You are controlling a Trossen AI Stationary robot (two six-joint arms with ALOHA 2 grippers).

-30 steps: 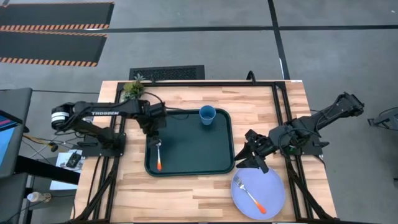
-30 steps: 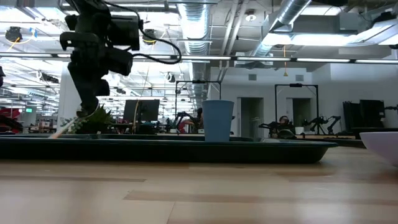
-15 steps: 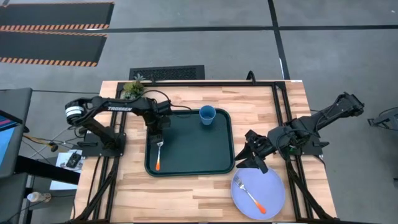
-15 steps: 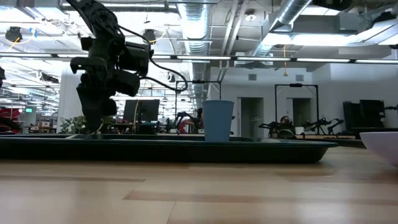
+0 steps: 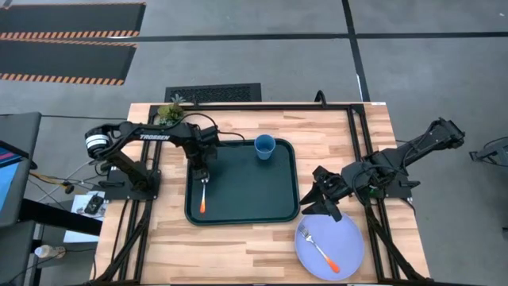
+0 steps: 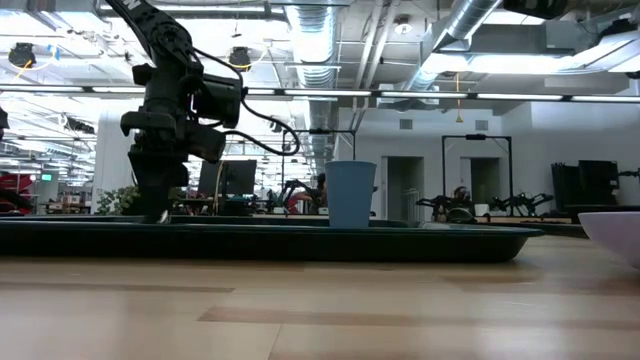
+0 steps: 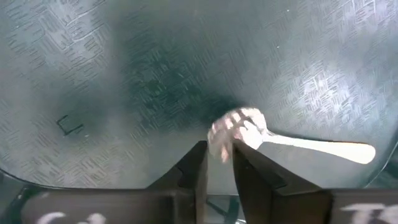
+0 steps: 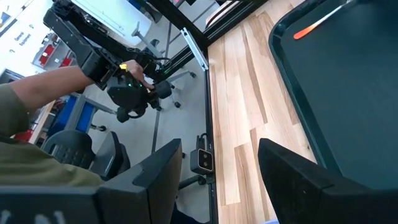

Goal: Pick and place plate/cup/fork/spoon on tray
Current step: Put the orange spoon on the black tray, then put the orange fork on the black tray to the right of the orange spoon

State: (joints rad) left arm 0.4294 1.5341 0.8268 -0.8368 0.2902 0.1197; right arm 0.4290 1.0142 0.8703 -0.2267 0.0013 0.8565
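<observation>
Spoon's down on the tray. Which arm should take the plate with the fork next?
Right. The right gripper sits just beside the plate carrying the fork, off the tray. The left gripper is over the spoon, farther away.

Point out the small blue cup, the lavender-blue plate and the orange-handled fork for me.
small round blue cup (image 5: 264,146): high view, on its open mouth.
large round lavender-blue plate (image 5: 345,238): high view, on bare plate surface.
orange-handled fork with silver tines (image 5: 321,249): high view, on its neck.

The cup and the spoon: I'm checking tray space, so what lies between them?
Only bare green floor of the tray lies between the cup and the spoon, apart from the left claw at the spoon's bowl; the high view shows this.
</observation>
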